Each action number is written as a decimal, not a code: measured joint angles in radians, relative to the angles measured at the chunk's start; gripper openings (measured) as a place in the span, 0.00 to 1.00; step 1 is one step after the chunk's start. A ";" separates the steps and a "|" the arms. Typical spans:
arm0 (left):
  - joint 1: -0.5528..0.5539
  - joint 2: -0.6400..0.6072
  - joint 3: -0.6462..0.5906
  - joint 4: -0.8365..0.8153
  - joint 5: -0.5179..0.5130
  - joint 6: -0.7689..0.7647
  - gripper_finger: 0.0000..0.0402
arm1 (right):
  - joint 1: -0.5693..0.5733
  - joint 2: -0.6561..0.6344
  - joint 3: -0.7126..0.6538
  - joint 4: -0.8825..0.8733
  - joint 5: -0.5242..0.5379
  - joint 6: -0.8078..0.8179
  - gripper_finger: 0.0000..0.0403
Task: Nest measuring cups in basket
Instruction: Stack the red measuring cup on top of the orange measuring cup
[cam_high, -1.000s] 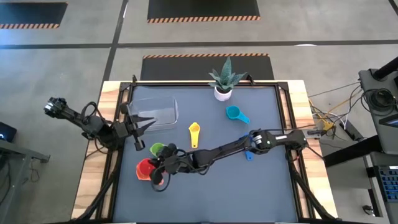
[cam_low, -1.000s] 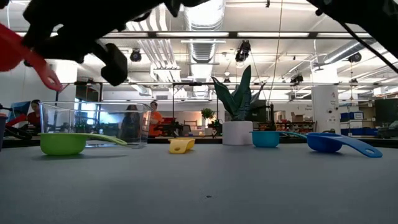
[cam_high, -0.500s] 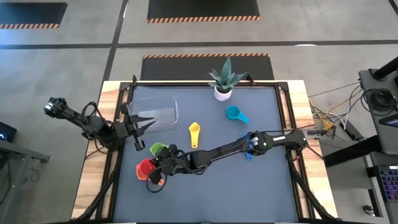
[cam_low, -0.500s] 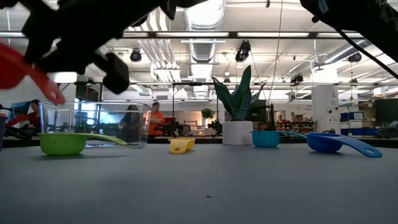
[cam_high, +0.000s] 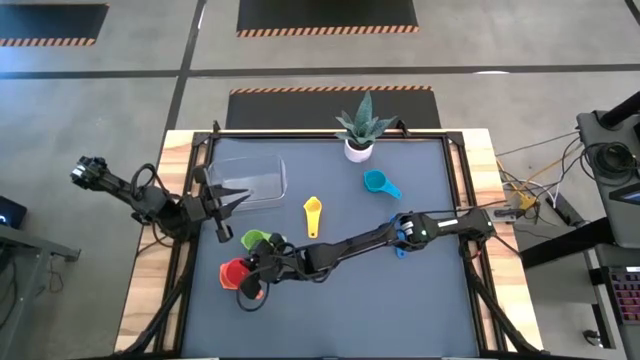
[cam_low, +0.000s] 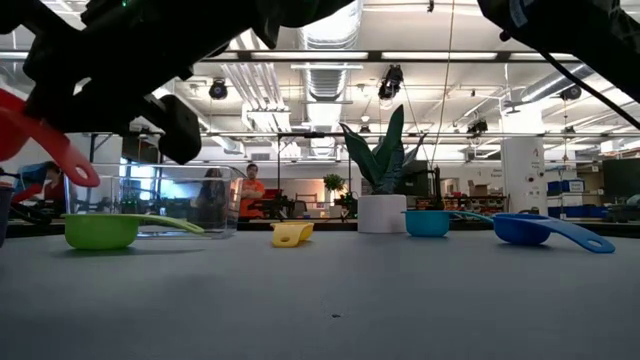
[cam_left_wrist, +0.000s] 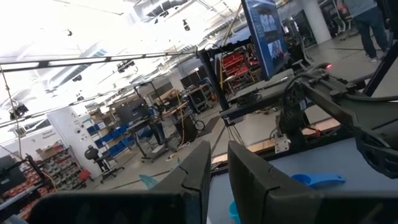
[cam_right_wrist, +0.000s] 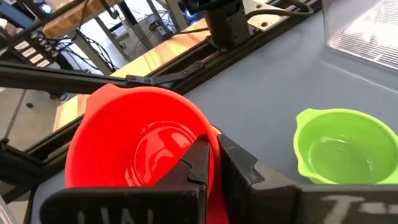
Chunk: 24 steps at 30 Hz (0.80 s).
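Right pincer (cam_high: 250, 282) is clenched on the rim of the red measuring cup (cam_high: 233, 272), which the low view shows lifted clear of the counter (cam_high: 420, 290). An orange edge shows just under the red cup in the right wrist view, probably another cup.

The green measuring cup (cam_high: 256, 240) sits on the counter just beside the pincer, on the side toward the clear basket (cam_high: 248, 182). The basket lies beyond the green cup, well apart from the pincer, and looks bare inside. Yellow measuring cup (cam_high: 312, 213), teal measuring cup (cam_high: 378, 183) and blue measuring cup (cam_low: 540, 230) rest farther off along your arm's side.

The left pincer (cam_high: 222, 207) waits beside the basket, its fingers nearly together and holding nothing.

Step in hand, as judged: carrying the red cup. Next you need to lower the red cup into the orange cup beneath it and release.
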 joint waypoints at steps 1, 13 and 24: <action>0.000 -0.001 0.000 0.001 0.000 0.000 0.09 | 0.000 0.000 0.000 0.003 0.000 0.000 0.03; 0.000 -0.001 0.000 0.002 0.000 0.000 0.09 | 0.000 0.004 0.000 0.009 -0.008 -0.001 0.03; 0.000 -0.002 0.000 0.002 -0.001 0.000 0.09 | -0.002 0.023 -0.001 0.034 -0.049 0.005 0.03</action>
